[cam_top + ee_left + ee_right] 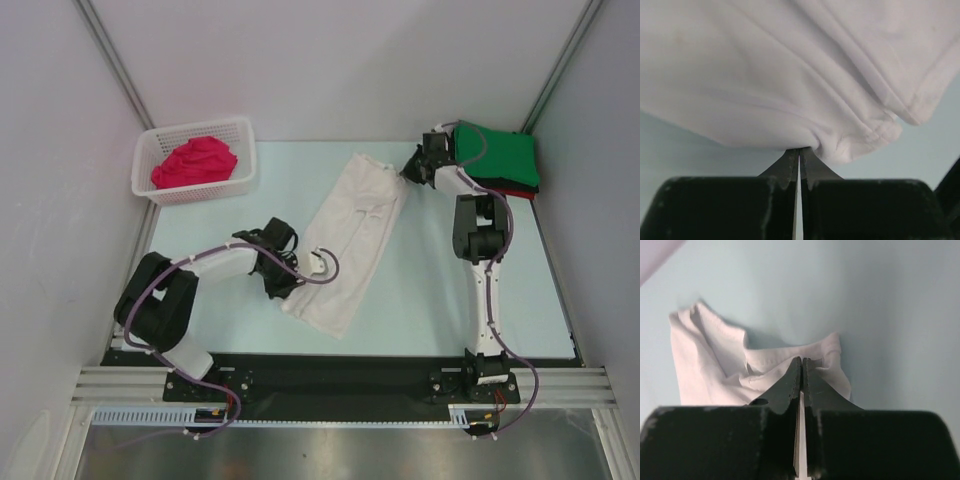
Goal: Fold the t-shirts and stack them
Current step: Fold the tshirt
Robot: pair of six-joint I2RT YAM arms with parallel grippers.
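Operator: Hands first. What is the left hand (799, 152) doing?

Observer: Clenched. Its two fingers are pressed together on a bunched bit of hem of the white t-shirt (352, 240). The cloth spreads away ahead of the fingertips and out to both sides of them. The pale counter (425, 300) shows below the cloth on either side of the fingers.

Operator: And the right hand (802, 362)?

Observer: Clenched as well, with its tips together in a rumpled fold at a corner of the same shirt. Most of that crumpled cloth lies to the left of the fingers, with a smaller flap to their right. Ahead of them there is only bare counter.

Operator: How does the shirt lie between the two?

Observer: From above it is a long, narrow strip slanting across the counter. The left hand is at its near end and the right hand at its far end. A small mark shows on the cloth roughly midway between them.

Operator: Where are the other shirts?

Observer: A green t-shirt (498, 155) lies folded just beside the right hand, on its right side. It sits on top of a red t-shirt (505, 190), of which only an edge shows. Well beyond the left hand, off to its left, stands a white lattice basket (205, 193). A crumpled magenta-red t-shirt (195, 162) lies inside it.
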